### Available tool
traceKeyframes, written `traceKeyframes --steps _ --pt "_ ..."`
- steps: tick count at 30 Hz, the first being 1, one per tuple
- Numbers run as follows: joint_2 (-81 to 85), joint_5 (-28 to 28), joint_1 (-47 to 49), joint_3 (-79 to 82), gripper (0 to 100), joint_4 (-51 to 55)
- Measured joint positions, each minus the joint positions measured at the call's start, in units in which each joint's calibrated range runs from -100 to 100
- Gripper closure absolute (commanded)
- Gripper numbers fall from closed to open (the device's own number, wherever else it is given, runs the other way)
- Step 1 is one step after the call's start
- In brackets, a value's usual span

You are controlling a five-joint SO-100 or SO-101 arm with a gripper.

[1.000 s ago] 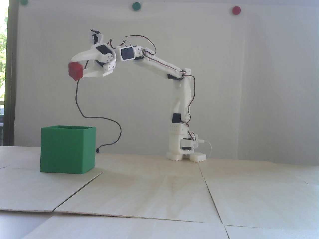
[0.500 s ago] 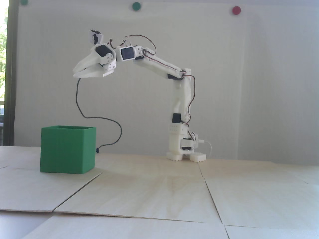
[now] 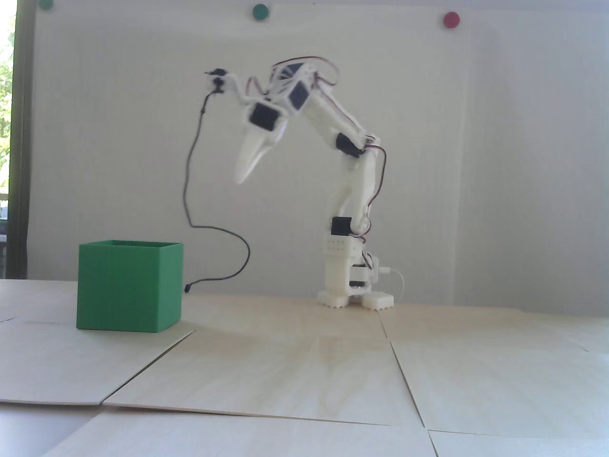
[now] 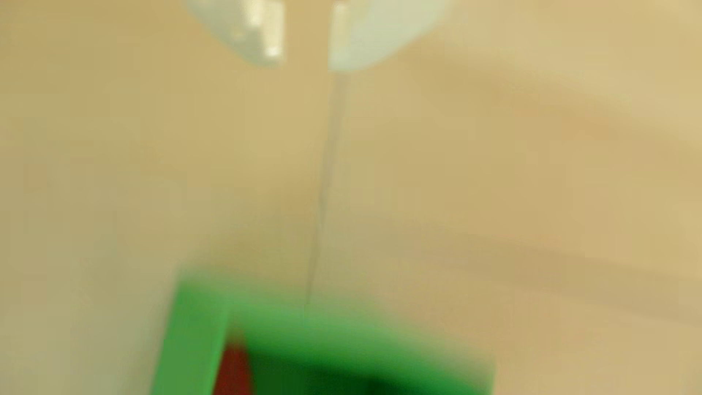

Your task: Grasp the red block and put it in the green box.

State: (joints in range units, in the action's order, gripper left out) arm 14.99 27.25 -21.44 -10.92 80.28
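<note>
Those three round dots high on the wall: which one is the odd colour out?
The dot furthest right in the fixed view is red. The middle dot and the dot half cut off at the top left are both green.

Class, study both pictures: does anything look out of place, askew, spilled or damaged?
Nothing stands out. The green box sits upright and square on the table. In the wrist view a red patch, apparently the red block, shows inside the box against one wall. The gripper hangs empty in the air; motion blur hides how its jaws stand.
</note>
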Motion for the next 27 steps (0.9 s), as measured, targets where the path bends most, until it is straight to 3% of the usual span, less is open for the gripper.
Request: traceKeyframes --steps 6,18,27 --pt "12.95 0.00 9.32 13.70 98 -1.83" --pt "41.76 0.72 23.23 65.35 98 -36.11" --pt "61.85 5.09 24.84 98.75 98 -49.67"
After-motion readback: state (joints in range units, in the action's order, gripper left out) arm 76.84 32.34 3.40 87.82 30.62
